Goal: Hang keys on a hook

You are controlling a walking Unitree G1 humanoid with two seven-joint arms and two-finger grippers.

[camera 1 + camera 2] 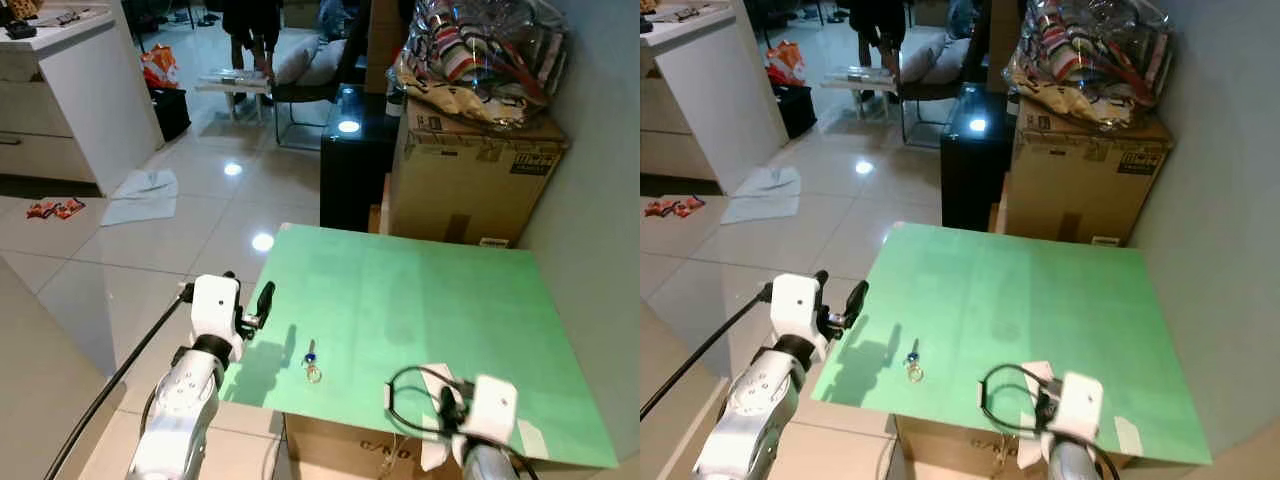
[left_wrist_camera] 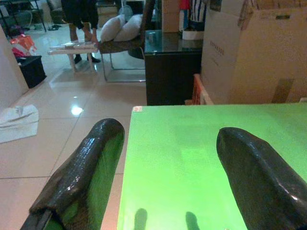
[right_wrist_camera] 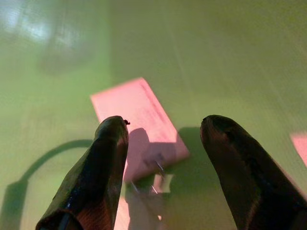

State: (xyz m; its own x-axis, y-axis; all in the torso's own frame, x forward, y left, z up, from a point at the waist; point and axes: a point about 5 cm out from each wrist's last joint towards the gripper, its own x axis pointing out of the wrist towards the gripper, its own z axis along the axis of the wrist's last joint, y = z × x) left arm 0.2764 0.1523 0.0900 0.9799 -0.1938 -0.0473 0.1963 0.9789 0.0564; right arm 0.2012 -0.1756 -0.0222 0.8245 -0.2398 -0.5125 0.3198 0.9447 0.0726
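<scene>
Keys (image 1: 312,362): a small bunch with a blue piece and a ring, lying flat on the green surface (image 1: 430,300) near its front edge, toward the left corner.
Left gripper (image 1: 262,303): at the left edge of the surface, beside the keys but apart from them; the fingers (image 2: 81,177) stand apart, with nothing between them.
Right gripper (image 3: 163,163): over the front right part of the surface; its fingers (image 3: 244,172) are also apart, empty.
Wrist views: the right one shows a pale slip of paper (image 3: 139,127) just under its fingers; the left one looks over the green top to a black cabinet (image 2: 172,67) and cardboard boxes (image 2: 240,52).
Edges: a wall (image 1: 600,200) lies along the right side — the tiled floor (image 1: 200,230) is open to the left.
Far back: a person's legs (image 1: 250,35) beside a low table.
</scene>
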